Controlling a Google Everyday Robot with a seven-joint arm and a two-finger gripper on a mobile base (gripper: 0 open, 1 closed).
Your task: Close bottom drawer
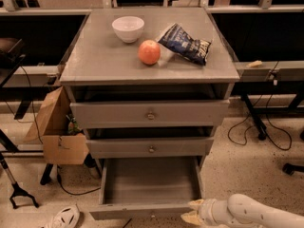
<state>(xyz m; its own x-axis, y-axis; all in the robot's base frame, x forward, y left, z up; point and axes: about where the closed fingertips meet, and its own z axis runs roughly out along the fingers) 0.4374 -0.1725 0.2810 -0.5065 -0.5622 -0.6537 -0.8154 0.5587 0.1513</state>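
Observation:
The bottom drawer (149,182) of the grey cabinet (147,113) is pulled far out and its shallow box looks empty. Its front panel (142,212) sits at the lower edge of the view and its knob is hidden. My gripper (194,211) is at the bottom right, on the end of my white arm (251,213). Its yellowish fingertips (195,204) sit at the right end of the drawer's front panel. The middle drawer (151,147) and top drawer (150,114) stand slightly out, each with a small round knob.
On the cabinet top are a white bowl (128,28), a red apple (149,52) and a dark blue chip bag (185,43). An open cardboard box (56,132) stands on the floor to the left. Cables (259,132) and desk legs are to the right.

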